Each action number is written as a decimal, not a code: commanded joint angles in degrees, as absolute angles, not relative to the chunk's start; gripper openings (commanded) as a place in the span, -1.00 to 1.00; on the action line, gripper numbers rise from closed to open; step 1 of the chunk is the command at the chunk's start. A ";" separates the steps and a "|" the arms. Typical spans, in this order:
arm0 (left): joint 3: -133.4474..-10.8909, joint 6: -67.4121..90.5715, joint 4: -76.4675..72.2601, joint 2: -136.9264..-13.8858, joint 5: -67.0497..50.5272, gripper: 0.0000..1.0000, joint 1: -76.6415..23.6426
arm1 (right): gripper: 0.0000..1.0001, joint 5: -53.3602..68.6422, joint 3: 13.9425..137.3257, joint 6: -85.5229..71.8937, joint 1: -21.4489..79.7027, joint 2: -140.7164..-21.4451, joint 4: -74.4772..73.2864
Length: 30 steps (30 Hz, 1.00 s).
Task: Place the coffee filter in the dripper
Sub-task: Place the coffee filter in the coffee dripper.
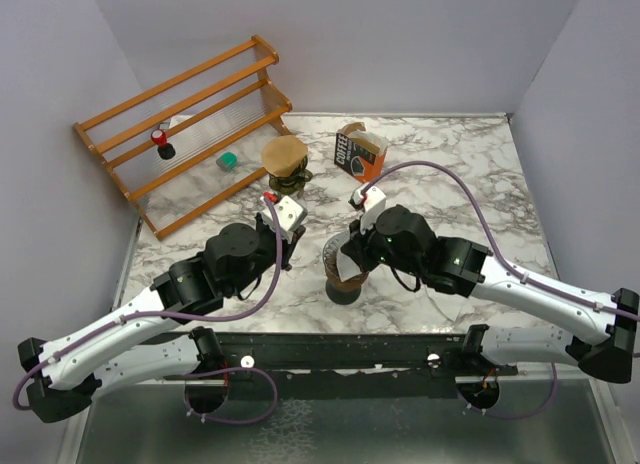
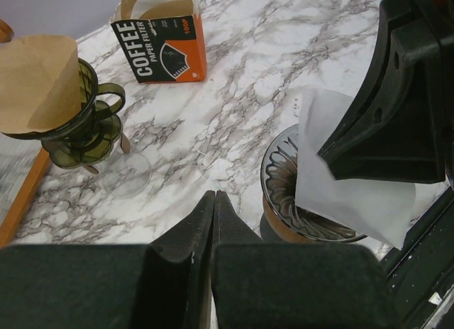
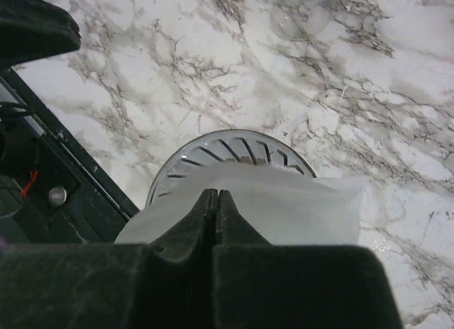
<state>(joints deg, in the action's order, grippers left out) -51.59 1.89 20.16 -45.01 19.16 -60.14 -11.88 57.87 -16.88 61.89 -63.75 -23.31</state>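
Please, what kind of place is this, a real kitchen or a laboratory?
Probably a robot test booth, not a real kitchen: plain walls enclose a marble-look table holding a coffee filter box, a wooden rack and a dripper.

Legible print: filter box (image 2: 159, 52) only.
Read "COFFEE PAPER FILTER" in white caps on black front panel, w/ "100P" at upper right corner; "COFFEE" also made out from top cam.

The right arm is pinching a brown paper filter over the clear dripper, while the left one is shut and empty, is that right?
Not quite: the filter in the right gripper is white, not brown, as the left wrist view shows. The rest holds: it is over the clear dripper, and the left gripper is shut, empty.
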 commanded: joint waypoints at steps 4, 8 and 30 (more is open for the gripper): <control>-50.21 1.36 18.82 -43.27 20.12 -1.00 -60.38 | -0.99 -10.12 65.14 -15.47 62.14 -67.95 -33.45; -49.72 1.30 18.73 -42.70 19.81 -1.00 -60.38 | -0.99 -9.22 68.75 -15.54 62.12 -70.67 -38.12; -45.70 3.32 17.31 -37.28 15.35 -1.00 -60.38 | -0.99 -13.67 84.91 -31.88 62.14 -86.70 -58.91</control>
<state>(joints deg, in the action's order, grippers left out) -46.68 2.28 18.52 -39.05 17.34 -60.14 -11.29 82.24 -24.36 61.89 -84.60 -54.24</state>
